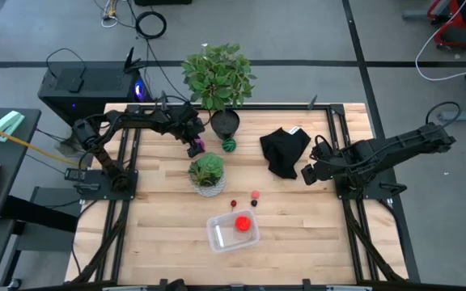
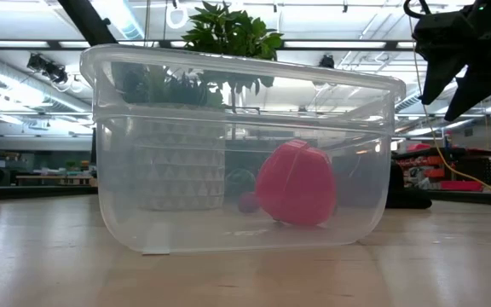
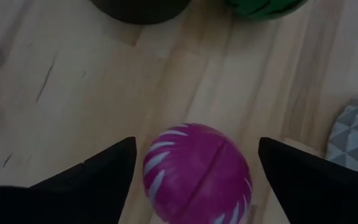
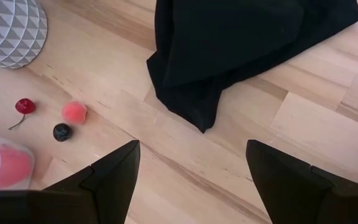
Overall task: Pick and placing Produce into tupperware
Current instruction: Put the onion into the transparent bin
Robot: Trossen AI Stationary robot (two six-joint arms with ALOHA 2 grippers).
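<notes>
A purple produce piece with white stripes [image 3: 197, 171] lies on the table beside the black plant pot [image 1: 225, 123]. My left gripper [image 3: 196, 142] is open and slants down over it, one finger on each side with a narrow gap to each. The green striped ball [image 1: 229, 145] rests just past it. The clear tupperware [image 1: 233, 230] sits near the front with a red piece [image 2: 297, 183] inside. A cherry [image 4: 23, 106], a pink piece [image 4: 74, 112] and a dark berry [image 4: 61, 131] lie behind the tub. My right gripper [image 4: 192, 144] hovers open by the black cloth [image 4: 247, 50].
A small leafy plant in a white patterned pot [image 1: 207, 174] stands just in front of the purple piece. A taller plant [image 1: 217, 74] grows from the black pot at the table's far edge. The black cloth [image 1: 285, 151] lies crumpled at the right.
</notes>
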